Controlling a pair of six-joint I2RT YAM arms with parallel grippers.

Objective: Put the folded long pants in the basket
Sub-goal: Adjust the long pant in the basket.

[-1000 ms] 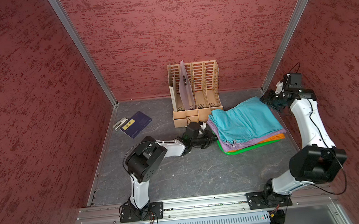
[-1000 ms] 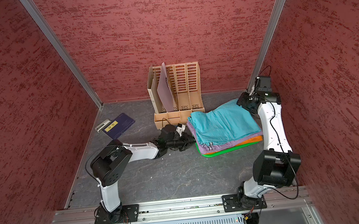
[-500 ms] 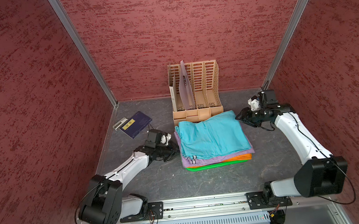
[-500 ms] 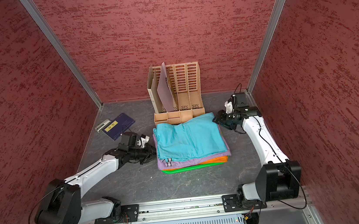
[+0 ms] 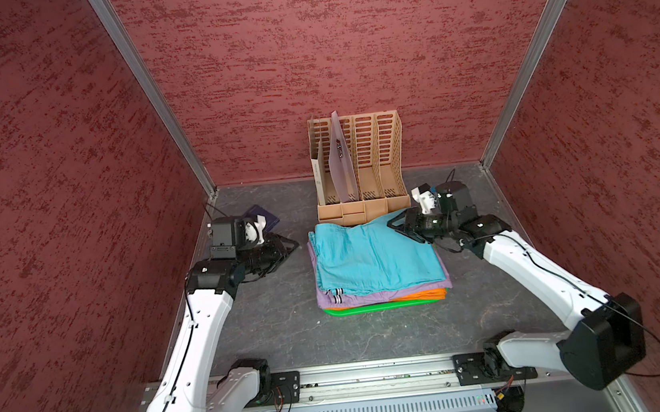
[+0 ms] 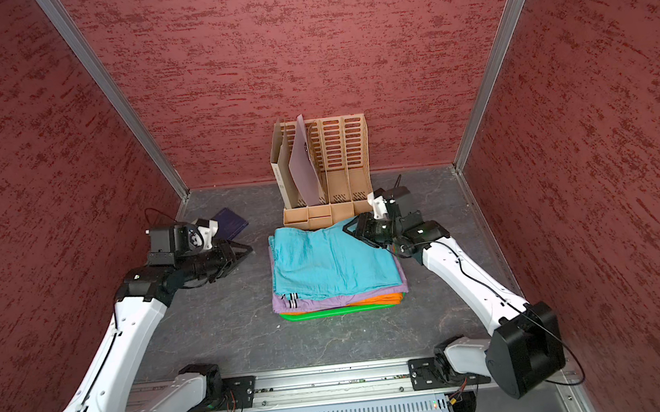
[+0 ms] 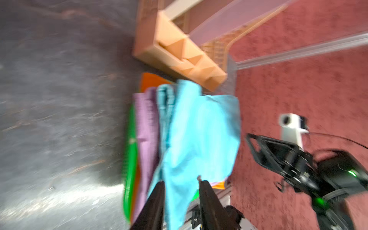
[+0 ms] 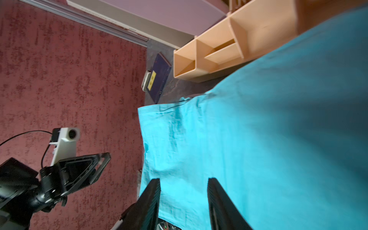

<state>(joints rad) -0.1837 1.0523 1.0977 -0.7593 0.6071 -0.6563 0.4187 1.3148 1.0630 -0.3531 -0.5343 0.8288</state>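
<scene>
Both top views reach me bright, sharp and evenly lit, with only soft shadows under the arms. My left wrist view is smeared by motion blur, with white glare on the tabletop point(image 7: 83, 191). In the right wrist view the turquoise pants point(image 8: 258, 139) turn soft and dim toward the edge.

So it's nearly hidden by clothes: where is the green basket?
In both top views the green basket sits mid-table under the stacked folded pants, only its near rim showing, just in front of the beige file organizer.
</scene>
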